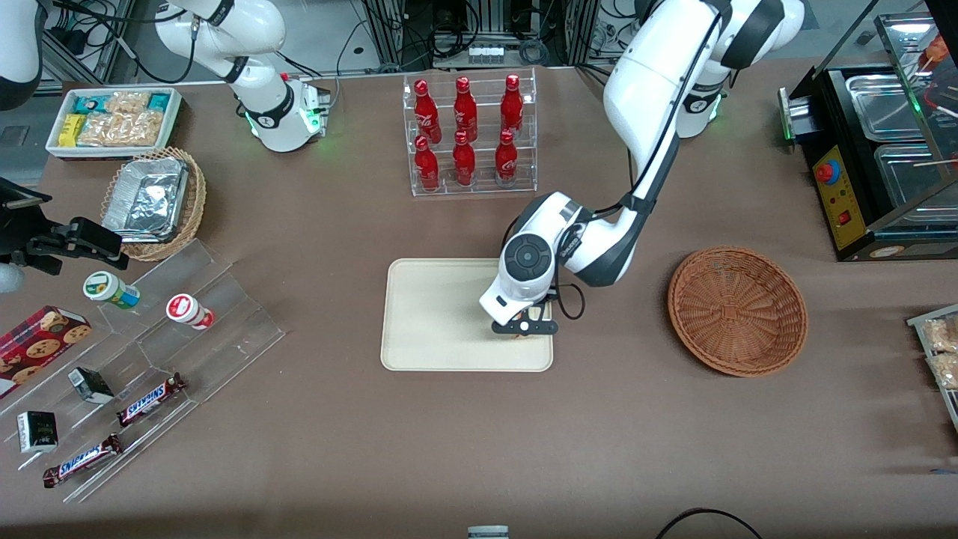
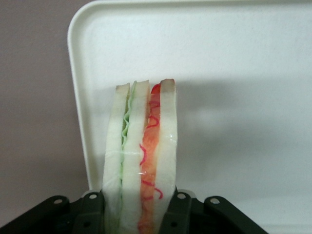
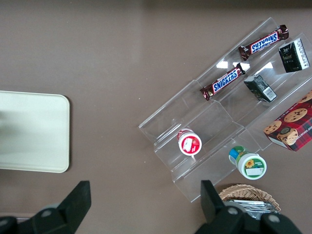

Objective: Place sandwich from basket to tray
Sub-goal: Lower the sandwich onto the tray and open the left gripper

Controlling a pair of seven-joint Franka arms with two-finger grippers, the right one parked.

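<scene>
The gripper (image 2: 141,207) holds the sandwich (image 2: 141,156), with one finger pressed against each outer bread slice and the wedge standing on edge between them. The green and red filling layers face the wrist camera. In the front view the gripper (image 1: 524,327) hangs over the tray (image 1: 434,314), at about 4 o'clock from the tray's centre and close to the rim nearest the basket (image 1: 737,311). The basket is empty and lies well apart from the tray, at 3 o'clock from it, toward the working arm's end of the table.

Judged stage: transfer complete, release pending. Whether the sandwich already touches the tray surface cannot be told.

Failure risks from this position:

1. Drop from height. If the fingers open before the wedge rests on the tray, it may bounce or tumble toward the nearby rim.
2. Tipping. The wedge is held on its narrow edge, so on release it will probably fall onto a flat face. With the rim this close, it may come to rest partly over the edge.
3. Sticking. The soft bread appears compressed at the fingers and may cling to one finger as the arm lifts.
4. Layer separation. An uneven release could splay the slices.
</scene>
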